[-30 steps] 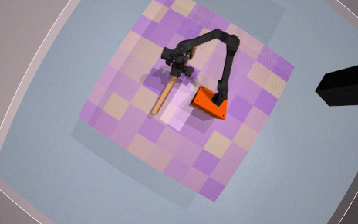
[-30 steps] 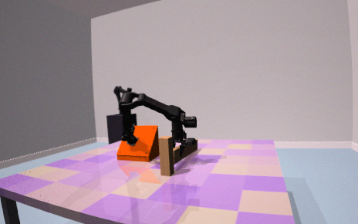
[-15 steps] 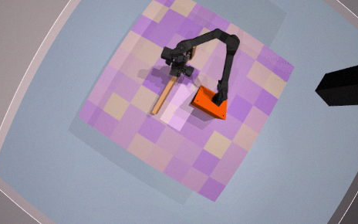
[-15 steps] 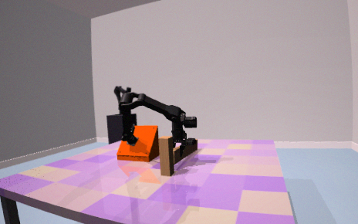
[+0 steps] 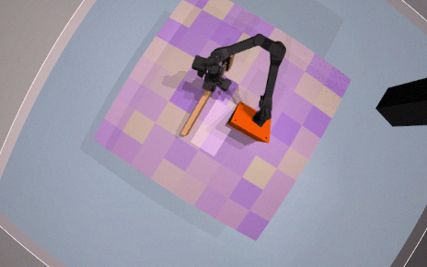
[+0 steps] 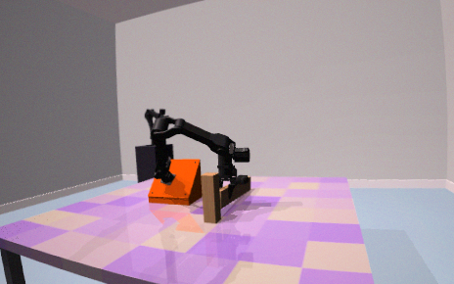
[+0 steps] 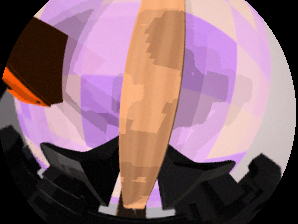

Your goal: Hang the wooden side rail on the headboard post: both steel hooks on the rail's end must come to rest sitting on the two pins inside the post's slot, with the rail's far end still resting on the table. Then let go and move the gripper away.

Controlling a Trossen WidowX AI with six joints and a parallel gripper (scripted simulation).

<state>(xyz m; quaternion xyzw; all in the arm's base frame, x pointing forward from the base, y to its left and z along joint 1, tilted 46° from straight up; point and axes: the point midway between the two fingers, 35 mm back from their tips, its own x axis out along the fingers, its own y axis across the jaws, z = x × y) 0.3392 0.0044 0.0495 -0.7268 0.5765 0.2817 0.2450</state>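
The wooden rail (image 5: 196,113) (image 6: 240,189) (image 7: 150,95) runs away from the post, low over the table; its far end appears at or very near the table top. My gripper (image 5: 213,87) (image 6: 230,190) (image 7: 141,135) is shut on the rail, one finger on each side, towards its post end. The brown headboard post (image 5: 230,62) (image 6: 211,198) stands upright beyond the gripper in the top view. In the exterior view the rail's near end is just behind the post. The hooks, the slot and the pins are hidden, so I cannot tell whether they touch.
An orange wedge-shaped block (image 5: 250,123) (image 6: 176,180) stands under the arm's base, to one side of the rail; its dark side shows at the left of the wrist view. The arm arches over from there. The table (image 5: 258,172) (image 6: 328,255) has purple and beige squares.
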